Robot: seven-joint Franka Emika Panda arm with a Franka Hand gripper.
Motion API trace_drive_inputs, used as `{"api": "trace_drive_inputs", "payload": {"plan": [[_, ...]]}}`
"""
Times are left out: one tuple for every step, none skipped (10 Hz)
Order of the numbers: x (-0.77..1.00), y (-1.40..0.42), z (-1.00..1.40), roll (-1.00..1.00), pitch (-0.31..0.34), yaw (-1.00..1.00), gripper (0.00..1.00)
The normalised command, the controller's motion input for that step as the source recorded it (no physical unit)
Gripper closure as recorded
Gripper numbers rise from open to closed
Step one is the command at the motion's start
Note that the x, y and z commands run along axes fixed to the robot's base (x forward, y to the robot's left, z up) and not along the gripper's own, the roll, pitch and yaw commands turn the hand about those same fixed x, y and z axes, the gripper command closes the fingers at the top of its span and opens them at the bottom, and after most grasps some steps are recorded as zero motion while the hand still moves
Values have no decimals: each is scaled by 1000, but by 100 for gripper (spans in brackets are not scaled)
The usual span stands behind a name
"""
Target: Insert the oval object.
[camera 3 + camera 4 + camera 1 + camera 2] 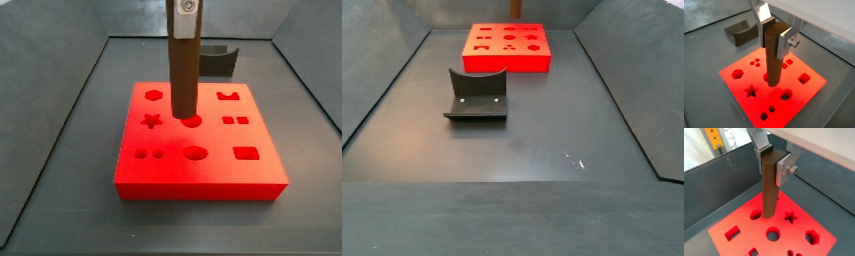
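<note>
Gripper [775, 31] clamped on upright oval object [773, 57], tip poised over red block [201, 170] centre hole, grey block [477, 95] at six o'clock.

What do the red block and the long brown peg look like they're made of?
Red block: probably plastic or resin, since it is uniformly bright and faintly glossy with cleanly cut holes.
Oval object, held upright by the gripper above the block: matte dark brown with no visible grain, possibly plastic or stained wood.
</note>
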Motion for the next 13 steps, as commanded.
{"api": "trace_drive_inputs", "payload": {"plan": [[54, 0, 0, 0, 0, 0, 100], [486, -343, 0, 0, 0, -34, 100], [780, -520, 0, 46, 17, -134, 100], [774, -474, 0, 137, 44, -111, 100], [680, -400, -9, 206, 60, -180, 100], [503, -331, -106, 251, 37, -363, 100], [457, -266, -60, 220, 20, -443, 100], [46, 0, 0, 0, 0, -63, 100], [0, 0, 0, 4, 0, 0, 100], [29, -160, -217, 343, 91, -83, 100], [0, -131, -171, 437, 194, -166, 100], [71, -146, -66, 387, 296, -340, 100], [249, -37, -346, 257, 283, -403, 100]]}}
